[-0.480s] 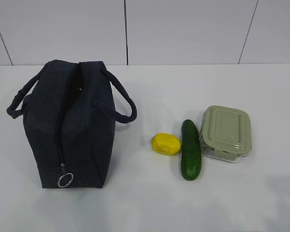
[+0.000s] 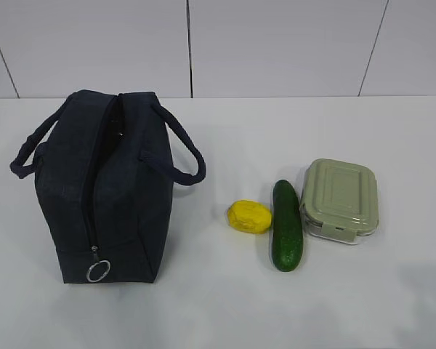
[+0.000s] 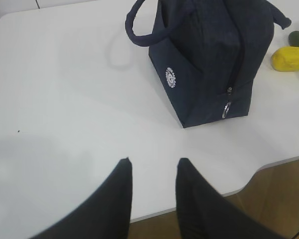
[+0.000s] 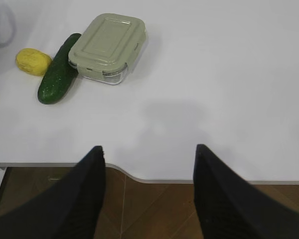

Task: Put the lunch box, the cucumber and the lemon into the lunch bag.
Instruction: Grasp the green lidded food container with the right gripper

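Both pairs of dark fingers hang spread and empty near the front edge of the smooth white worktop (image 2: 225,313): the left gripper (image 3: 153,167) before the lunch bag (image 2: 105,189), the right gripper (image 4: 148,152) well short of the food. Boxy navy fabric forms the bag, its silver ring pull (image 2: 97,272) low. Beside it lie the oval yellow lemon (image 2: 250,217), the glossy dark cucumber (image 2: 286,225), and the clear lunch box (image 2: 340,200) with its sage lid. Nothing has shifted since the earlier frame.
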Controlling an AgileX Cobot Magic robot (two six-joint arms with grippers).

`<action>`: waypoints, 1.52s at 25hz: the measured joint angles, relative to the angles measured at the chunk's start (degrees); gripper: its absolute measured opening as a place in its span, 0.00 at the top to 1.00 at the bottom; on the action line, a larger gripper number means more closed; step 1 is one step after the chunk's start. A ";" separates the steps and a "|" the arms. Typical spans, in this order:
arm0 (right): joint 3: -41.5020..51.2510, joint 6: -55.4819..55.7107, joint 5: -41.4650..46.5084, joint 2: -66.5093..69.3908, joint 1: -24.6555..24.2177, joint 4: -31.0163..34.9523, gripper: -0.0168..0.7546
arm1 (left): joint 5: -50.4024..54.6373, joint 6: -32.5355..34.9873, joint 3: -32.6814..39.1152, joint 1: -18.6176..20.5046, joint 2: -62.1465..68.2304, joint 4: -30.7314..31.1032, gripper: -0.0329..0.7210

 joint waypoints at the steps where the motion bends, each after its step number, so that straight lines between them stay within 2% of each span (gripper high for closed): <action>1: 0.00 0.00 0.00 0.00 0.00 0.14 0.43 | 0.00 0.00 0.00 0.00 0.00 0.00 0.67; 18: -0.30 0.00 -1.01 1.62 0.00 4.97 0.43 | 0.00 0.00 0.00 0.00 0.00 0.00 0.67; 29: -0.45 4.52 -13.26 21.54 0.00 8.45 0.43 | 0.00 0.00 0.00 0.00 0.00 -0.90 0.67; 35: -3.42 5.51 -15.25 38.74 0.00 14.42 0.43 | 0.00 0.00 0.00 0.00 0.00 -3.30 0.67; 38: -6.37 5.51 -16.52 47.60 0.00 15.35 0.43 | 0.00 0.00 0.00 0.00 0.00 -3.43 0.67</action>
